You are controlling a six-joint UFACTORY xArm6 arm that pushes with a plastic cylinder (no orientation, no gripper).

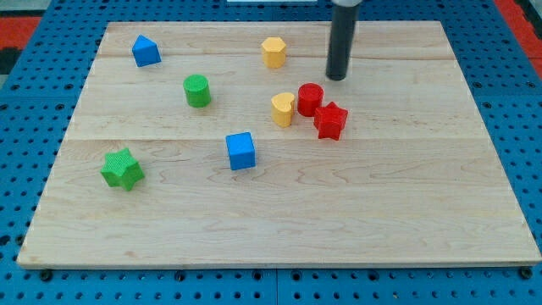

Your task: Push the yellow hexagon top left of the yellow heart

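The yellow hexagon sits near the view's top, a little left of centre. The yellow heart lies below it, slightly to the right, touching or nearly touching the red cylinder. My tip is on the board right of the hexagon and above the red cylinder, apart from every block.
A red star sits just right of the heart, below the red cylinder. A blue cube lies below centre. A green cylinder, a blue house-shaped block and a green star are at the left. The wooden board ends at all sides.
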